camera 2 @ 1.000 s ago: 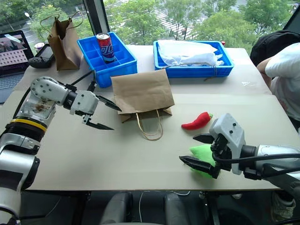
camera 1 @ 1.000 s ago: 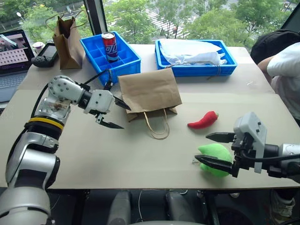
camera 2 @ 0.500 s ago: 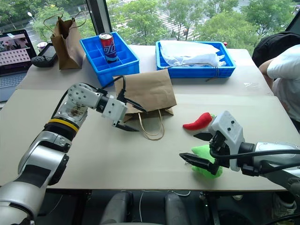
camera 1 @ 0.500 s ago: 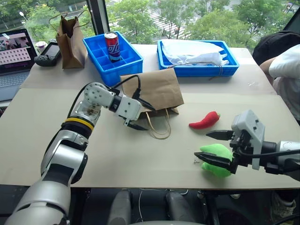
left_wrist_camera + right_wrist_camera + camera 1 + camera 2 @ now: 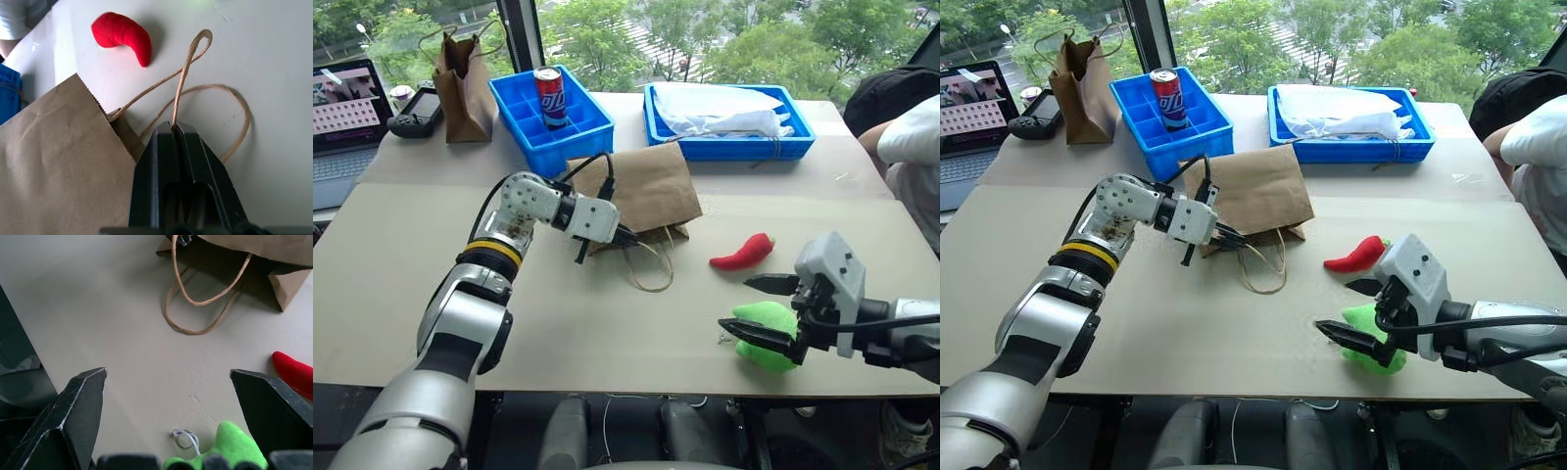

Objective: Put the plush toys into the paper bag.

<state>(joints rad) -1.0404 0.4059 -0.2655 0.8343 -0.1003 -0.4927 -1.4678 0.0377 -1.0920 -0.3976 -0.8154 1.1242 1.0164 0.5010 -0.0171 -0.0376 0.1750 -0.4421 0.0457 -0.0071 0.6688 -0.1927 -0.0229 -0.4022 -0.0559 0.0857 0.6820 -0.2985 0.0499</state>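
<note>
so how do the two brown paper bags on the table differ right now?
Pose: the wide paper bag lies flat mid-table; the narrow darker bag stands upright at the far left corner.
Size: the wide paper bag is broader and lighter; the narrow darker bag is slimmer.
Contact: the left gripper is shut on a handle loop of the wide paper bag; nothing touches the narrow darker bag.
Both are brown paper with handles.

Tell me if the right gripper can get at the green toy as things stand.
Probably yes. The right gripper is open with the green toy lying below its fingers on the table, nothing between them.
</note>
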